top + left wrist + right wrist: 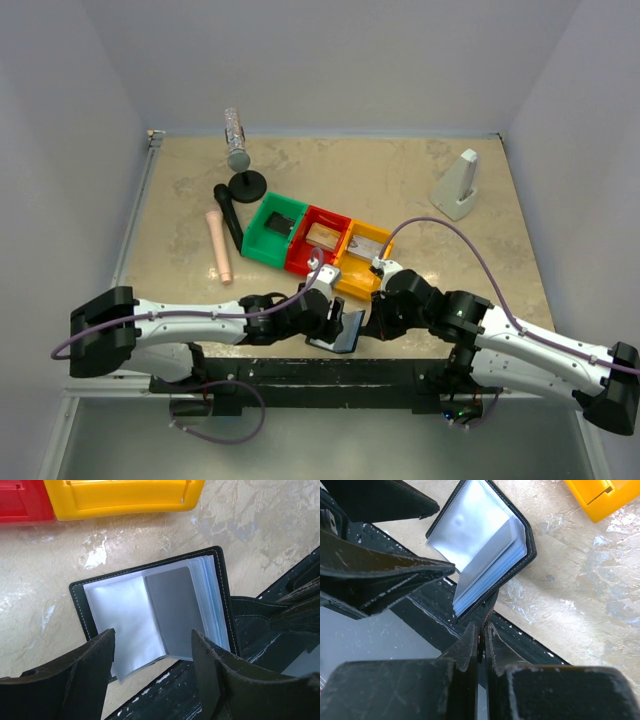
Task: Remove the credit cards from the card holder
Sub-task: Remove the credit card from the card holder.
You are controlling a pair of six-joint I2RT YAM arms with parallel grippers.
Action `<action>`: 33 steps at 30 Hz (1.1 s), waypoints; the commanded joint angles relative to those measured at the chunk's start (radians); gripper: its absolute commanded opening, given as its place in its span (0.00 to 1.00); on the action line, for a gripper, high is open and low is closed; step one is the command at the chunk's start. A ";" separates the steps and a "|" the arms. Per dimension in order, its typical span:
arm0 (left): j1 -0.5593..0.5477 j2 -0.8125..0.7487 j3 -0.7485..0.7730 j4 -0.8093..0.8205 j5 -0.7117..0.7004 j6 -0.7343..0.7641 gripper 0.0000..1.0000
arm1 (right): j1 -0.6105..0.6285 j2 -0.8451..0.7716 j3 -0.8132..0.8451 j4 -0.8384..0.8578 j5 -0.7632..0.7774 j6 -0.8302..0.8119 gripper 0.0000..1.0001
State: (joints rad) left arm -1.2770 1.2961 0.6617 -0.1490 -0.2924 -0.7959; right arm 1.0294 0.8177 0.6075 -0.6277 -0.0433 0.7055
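The card holder (pixel 340 331) lies open at the table's near edge, between my two grippers. In the left wrist view it (pixel 150 605) shows a black stitched cover and glossy grey-blue plastic sleeves; I cannot tell whether a card is inside. My left gripper (pixel 152 636) is open, with one finger on each side of the holder's near edge. It also shows in the top view (pixel 328 318). My right gripper (pixel 481 629) is shut on the holder's black cover flap and holds that side tilted up. It also shows in the top view (pixel 374 320).
A green bin (pixel 275 228), a red bin (pixel 320 240) and a yellow bin (pixel 362 258) stand in a row just behind the holder. A pale pink cylinder (pixel 219 245), a black stand with a clear tube (pixel 238 140) and a white wedge (pixel 458 187) stand farther back. A black rail (pixel 330 375) runs along the near edge.
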 commanded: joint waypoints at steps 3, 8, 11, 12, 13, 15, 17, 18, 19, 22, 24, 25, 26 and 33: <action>-0.010 0.065 0.065 0.058 0.062 0.030 0.67 | 0.006 -0.011 0.020 0.011 0.017 -0.009 0.00; -0.010 0.080 0.067 0.074 0.082 0.030 0.68 | 0.006 -0.014 0.020 0.006 0.020 -0.009 0.00; -0.012 0.081 0.068 0.078 0.087 0.032 0.68 | 0.008 -0.011 0.020 0.005 0.020 -0.011 0.00; -0.012 0.083 0.070 0.075 0.088 0.032 0.68 | 0.006 -0.009 0.023 0.005 0.022 -0.012 0.00; -0.013 0.083 0.072 0.077 0.087 0.032 0.68 | 0.006 -0.008 0.023 0.005 0.022 -0.012 0.00; -0.013 0.077 0.069 0.077 0.082 0.029 0.69 | 0.006 -0.006 0.026 0.005 0.022 -0.015 0.00; -0.013 0.071 0.065 0.077 0.076 0.029 0.70 | 0.006 -0.005 0.026 0.003 0.022 -0.017 0.00; -0.013 0.072 0.067 0.075 0.076 0.029 0.71 | 0.006 -0.003 0.028 0.003 0.022 -0.017 0.00; -0.013 0.075 0.068 0.075 0.076 0.030 0.71 | 0.006 -0.002 0.029 0.005 0.022 -0.017 0.00; -0.015 0.092 0.073 0.075 0.087 0.030 0.71 | 0.006 0.003 0.029 0.006 0.022 -0.018 0.00; -0.016 0.101 0.078 0.077 0.091 0.030 0.71 | 0.006 0.003 0.031 0.006 0.022 -0.017 0.00; -0.018 0.107 0.078 0.075 0.093 0.032 0.71 | 0.006 0.003 0.031 0.005 0.022 -0.017 0.00; -0.018 0.108 0.081 0.077 0.093 0.032 0.71 | 0.006 0.001 0.031 0.003 0.022 -0.017 0.00; -0.021 0.117 0.092 0.062 0.088 0.038 0.69 | 0.006 -0.002 0.034 -0.001 0.025 -0.020 0.00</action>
State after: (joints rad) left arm -1.2911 1.4075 0.7082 -0.1051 -0.2077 -0.7795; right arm 1.0294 0.8181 0.6075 -0.6342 -0.0425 0.6987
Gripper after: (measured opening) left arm 0.709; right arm 0.035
